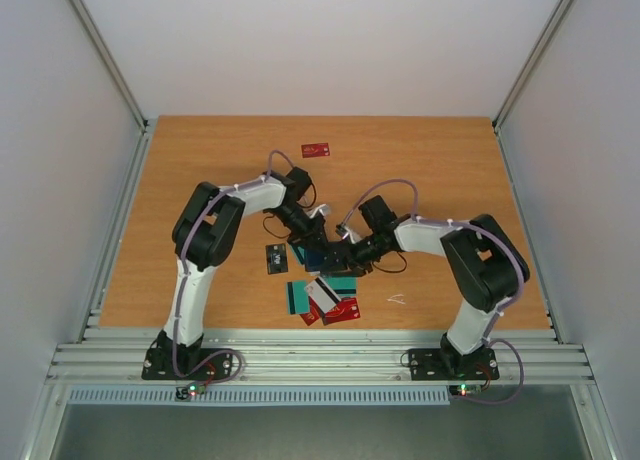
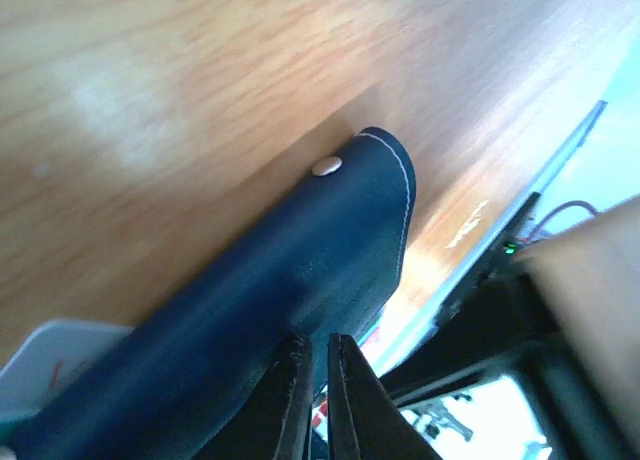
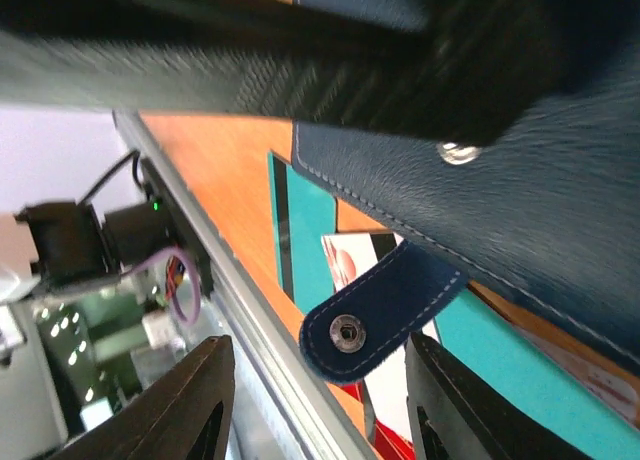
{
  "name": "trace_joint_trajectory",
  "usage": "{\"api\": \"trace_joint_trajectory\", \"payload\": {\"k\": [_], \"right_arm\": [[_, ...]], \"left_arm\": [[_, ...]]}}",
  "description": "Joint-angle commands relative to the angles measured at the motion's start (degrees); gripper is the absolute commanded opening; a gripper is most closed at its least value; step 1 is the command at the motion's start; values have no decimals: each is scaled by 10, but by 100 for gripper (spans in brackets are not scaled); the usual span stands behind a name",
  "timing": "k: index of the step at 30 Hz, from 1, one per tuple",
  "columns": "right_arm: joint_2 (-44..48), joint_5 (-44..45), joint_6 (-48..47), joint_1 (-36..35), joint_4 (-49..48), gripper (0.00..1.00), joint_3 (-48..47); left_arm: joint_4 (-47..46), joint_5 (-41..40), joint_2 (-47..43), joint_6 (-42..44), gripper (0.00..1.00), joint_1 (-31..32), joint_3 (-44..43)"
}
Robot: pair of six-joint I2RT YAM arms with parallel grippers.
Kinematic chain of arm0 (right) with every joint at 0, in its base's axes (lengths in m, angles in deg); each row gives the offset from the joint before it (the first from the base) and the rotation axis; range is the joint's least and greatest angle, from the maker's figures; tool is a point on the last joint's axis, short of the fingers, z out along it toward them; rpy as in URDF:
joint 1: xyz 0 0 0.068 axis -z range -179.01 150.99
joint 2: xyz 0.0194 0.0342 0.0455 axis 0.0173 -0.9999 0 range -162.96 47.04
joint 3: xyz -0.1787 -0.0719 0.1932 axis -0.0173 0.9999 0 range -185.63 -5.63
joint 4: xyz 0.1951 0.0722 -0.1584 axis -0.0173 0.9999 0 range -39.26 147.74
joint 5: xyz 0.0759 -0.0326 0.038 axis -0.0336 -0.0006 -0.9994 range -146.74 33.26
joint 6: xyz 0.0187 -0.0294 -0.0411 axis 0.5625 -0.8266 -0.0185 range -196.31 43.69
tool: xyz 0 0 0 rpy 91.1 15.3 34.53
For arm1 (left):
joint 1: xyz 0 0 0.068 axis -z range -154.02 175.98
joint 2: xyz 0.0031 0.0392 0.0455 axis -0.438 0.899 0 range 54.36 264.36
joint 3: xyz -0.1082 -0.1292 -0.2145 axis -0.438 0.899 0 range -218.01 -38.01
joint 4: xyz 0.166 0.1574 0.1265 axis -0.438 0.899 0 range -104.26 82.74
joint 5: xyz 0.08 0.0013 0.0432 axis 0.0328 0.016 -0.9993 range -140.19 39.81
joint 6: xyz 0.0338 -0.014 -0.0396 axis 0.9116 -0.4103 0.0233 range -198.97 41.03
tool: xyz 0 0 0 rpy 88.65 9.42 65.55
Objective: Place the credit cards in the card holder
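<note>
The dark navy card holder (image 1: pixel 322 254) is held just above the table's middle, between both grippers. In the left wrist view its outer side (image 2: pixel 300 270) with a metal snap (image 2: pixel 326 166) runs diagonally across the lower left of the frame. My left gripper (image 2: pixel 318 380) is shut on its edge. My right gripper (image 3: pixel 320 405) is open, its fingers on either side of the holder's hanging snap strap (image 3: pixel 385 310) without touching it. Loose credit cards lie below it: teal cards (image 1: pixel 297 297), a white and red one (image 1: pixel 325 294) and a red one (image 1: pixel 343 311). A dark card (image 1: pixel 277 259) lies to the left. A red card (image 1: pixel 316 150) lies far back.
A small white scrap (image 1: pixel 397 300) lies right of the card pile. The metal rail (image 1: pixel 320 355) runs along the near table edge, just past the cards. Grey walls close in the left, right and back sides.
</note>
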Motion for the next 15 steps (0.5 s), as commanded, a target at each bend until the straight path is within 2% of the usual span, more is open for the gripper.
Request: {"api": "trace_joint_trajectory", "payload": {"k": [1, 5, 8, 11, 15], "right_arm": [[74, 129, 115, 1, -2, 49, -3], [125, 183, 116, 0, 53, 48, -9], [151, 187, 131, -6, 44, 47, 10], [146, 171, 134, -32, 33, 45, 12], [120, 198, 119, -61, 69, 39, -5]], "left_arm": [[-22, -147, -47, 21, 9, -5, 52], [-53, -176, -79, 14, 9, -4, 95], [-81, -190, -92, -18, 9, -5, 125], [-109, -207, -103, -74, 9, -5, 149], [-127, -235, -126, -119, 9, -5, 175]]}}
